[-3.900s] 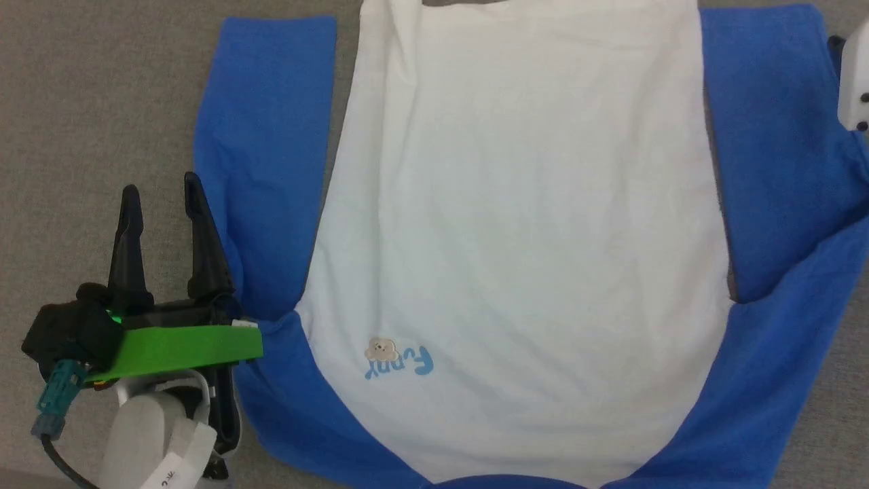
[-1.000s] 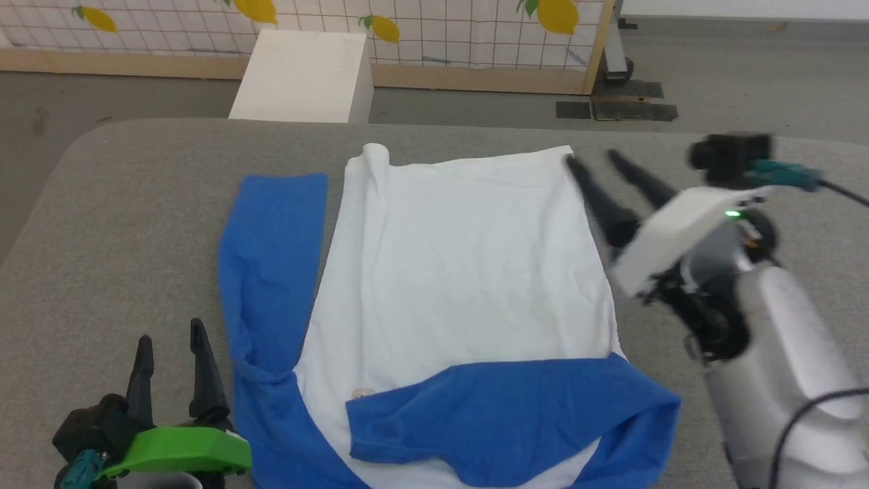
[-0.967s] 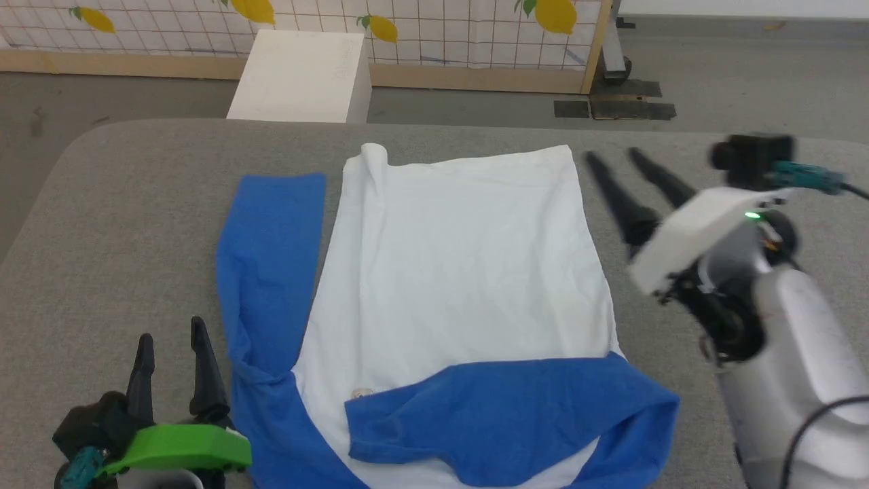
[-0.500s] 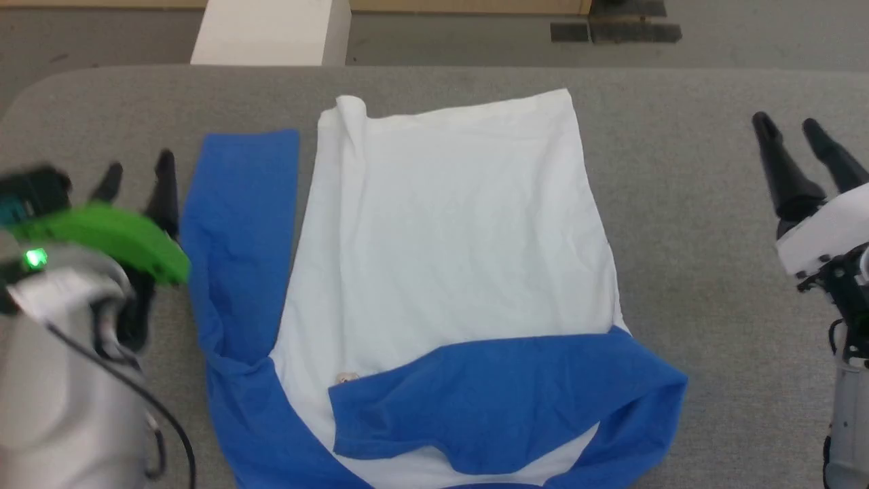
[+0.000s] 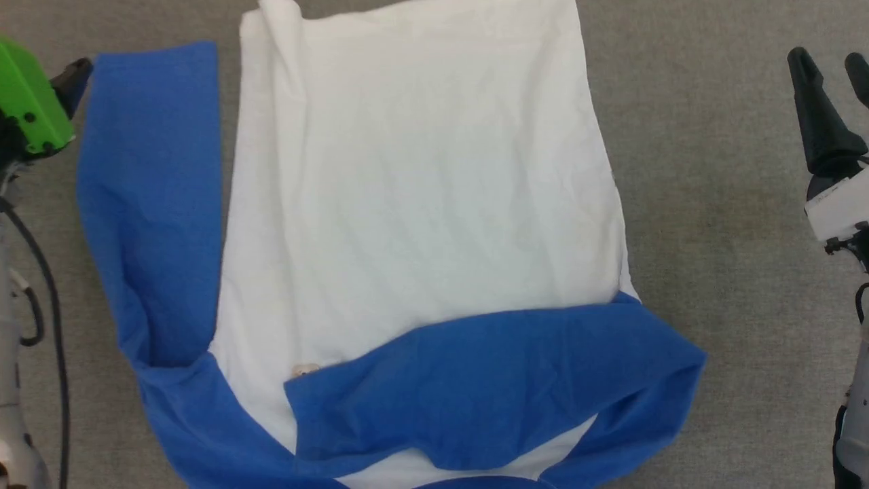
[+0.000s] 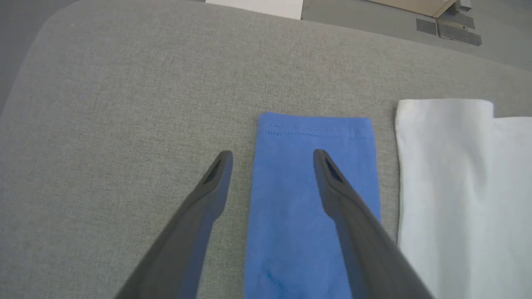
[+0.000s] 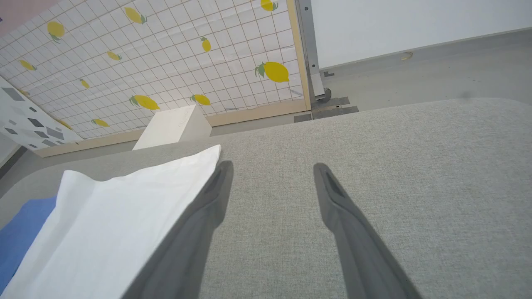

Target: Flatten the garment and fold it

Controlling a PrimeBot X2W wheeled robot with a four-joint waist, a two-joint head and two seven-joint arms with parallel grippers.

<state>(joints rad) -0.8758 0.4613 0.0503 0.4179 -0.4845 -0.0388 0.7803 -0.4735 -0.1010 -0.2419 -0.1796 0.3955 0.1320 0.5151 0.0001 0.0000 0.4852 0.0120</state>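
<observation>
The garment (image 5: 421, 176) lies flat on the grey table, its white body face up. Its left blue sleeve (image 5: 153, 190) runs straight along the body's left side. The right blue sleeve (image 5: 489, 380) is folded across the chest and covers the logo except a small beige bit (image 5: 304, 370). My left gripper (image 6: 272, 154) is open, one finger over the left sleeve's cuff (image 6: 311, 133) and the other over bare table, holding nothing. My right gripper (image 5: 827, 58) stands open and apart from the shirt's right edge, with the white hem corner (image 7: 199, 160) beside its left finger.
The grey padded table (image 5: 719, 204) has bare room right of the shirt. Beyond its far edge stand a white box (image 7: 174, 124) on the floor and a lemon-patterned screen (image 7: 166, 62). My left arm's cable (image 5: 51, 285) hangs at the left edge.
The head camera has tilted down and closer. The right sleeve got folded across the chest. My left gripper went forward to the left sleeve's cuff; my right gripper drew back right, off the shirt.
</observation>
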